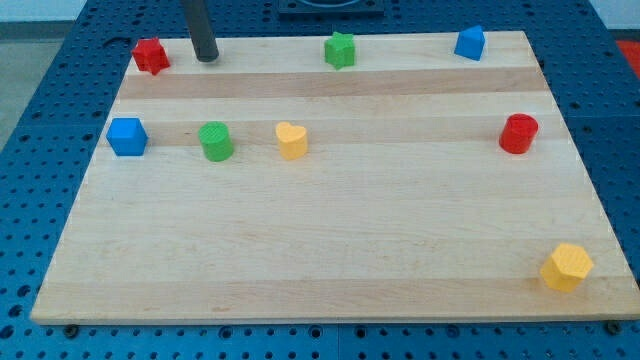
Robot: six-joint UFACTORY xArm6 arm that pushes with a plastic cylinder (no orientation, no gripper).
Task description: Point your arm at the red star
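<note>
My tip (206, 58) sits near the board's top-left corner, at abt 3 o'clock from the red plastic star block (150, 55), just beside it, not touching. No fingers here, just a bare rod, so nothing grips. The star looks small, light & hard; I think it'd slide easy on the smooth wooden board (330, 250). No need to hold it, just point at its side.

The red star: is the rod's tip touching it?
No, my tip stands just to the view's right of the red star, with bare board between them.
</note>
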